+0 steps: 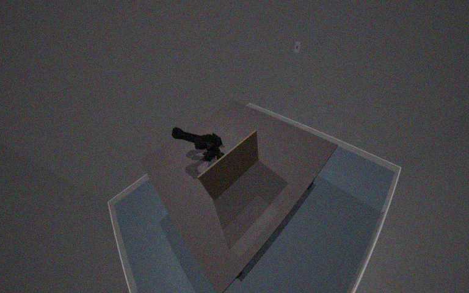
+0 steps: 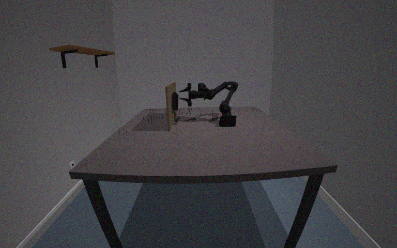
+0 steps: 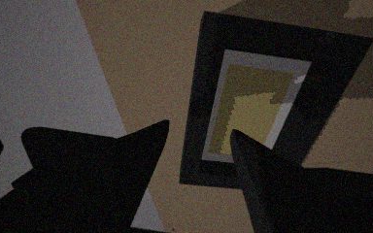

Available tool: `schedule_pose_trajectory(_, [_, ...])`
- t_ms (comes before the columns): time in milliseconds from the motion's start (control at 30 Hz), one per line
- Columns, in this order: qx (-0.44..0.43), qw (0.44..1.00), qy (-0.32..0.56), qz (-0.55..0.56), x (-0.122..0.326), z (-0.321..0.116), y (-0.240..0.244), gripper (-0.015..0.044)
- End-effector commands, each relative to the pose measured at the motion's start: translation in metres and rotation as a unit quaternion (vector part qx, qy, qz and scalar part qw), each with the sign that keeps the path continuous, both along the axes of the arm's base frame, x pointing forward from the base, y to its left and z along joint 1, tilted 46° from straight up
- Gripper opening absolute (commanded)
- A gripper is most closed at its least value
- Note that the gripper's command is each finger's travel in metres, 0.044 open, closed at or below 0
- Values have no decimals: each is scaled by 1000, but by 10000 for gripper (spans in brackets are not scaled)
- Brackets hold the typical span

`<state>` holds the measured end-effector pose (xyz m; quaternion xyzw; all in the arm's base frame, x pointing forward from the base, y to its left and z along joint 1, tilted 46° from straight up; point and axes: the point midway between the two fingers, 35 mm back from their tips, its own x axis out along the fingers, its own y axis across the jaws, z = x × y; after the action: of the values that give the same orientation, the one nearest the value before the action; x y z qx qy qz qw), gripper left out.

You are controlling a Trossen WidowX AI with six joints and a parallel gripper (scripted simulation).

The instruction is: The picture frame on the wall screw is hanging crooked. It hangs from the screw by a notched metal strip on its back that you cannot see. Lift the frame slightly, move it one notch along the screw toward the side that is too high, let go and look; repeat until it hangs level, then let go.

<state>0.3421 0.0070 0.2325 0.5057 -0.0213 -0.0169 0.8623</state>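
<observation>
The picture frame [image 3: 334, 73] [image 2: 174, 101] has a dark border around a yellowish picture. It hangs on the tan wall board [image 3: 145, 58] [image 2: 169, 104] [image 1: 229, 166], askew to the board's edge. My gripper [image 3: 199, 129] [image 2: 180, 94] [image 1: 217, 154] is open and empty. It points straight at the frame, with a small gap between fingertips and frame in the exterior view. In the wrist view the fingertips straddle one long side of the frame's border. The screw and the notched strip are hidden behind the frame. In the top view the board hides the frame.
The board stands upright on the brown table [image 2: 210, 147] [image 1: 295, 144]. The arm's base [image 2: 227, 119] sits on the table on the frame's side of the board. A small wooden shelf [image 2: 80, 49] hangs on the room's far left wall. The lighting is dim.
</observation>
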Motion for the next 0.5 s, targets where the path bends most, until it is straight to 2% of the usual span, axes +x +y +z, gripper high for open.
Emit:
schedule_pose_trajectory(0, [2,1000,-2,2,8,2,0,260])
schedule_pose_trajectory(467, [2,1000,-3,2,30,2,-1,260])
